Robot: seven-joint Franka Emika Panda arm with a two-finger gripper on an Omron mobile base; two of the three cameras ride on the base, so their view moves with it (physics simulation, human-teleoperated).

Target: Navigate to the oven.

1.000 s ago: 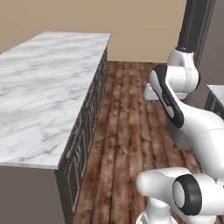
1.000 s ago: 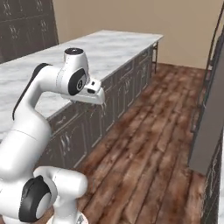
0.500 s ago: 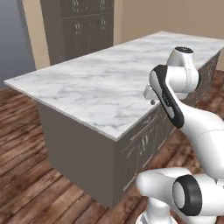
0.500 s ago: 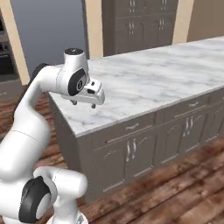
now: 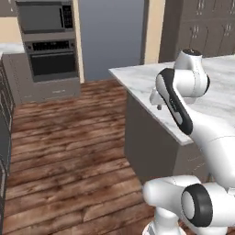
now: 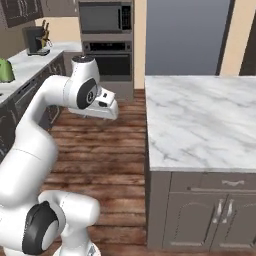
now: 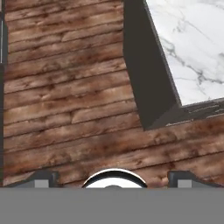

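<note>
Across the plank floor, the oven faces the marble island.

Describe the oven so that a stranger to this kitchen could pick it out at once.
Look at the far wall, left of the tall grey panel, where two dark appliances sit stacked in one column. The oven is the lower one, beneath the microwave. It has a long horizontal bar handle across its dark glass door, while the microwave above has a keypad on its side.
</note>
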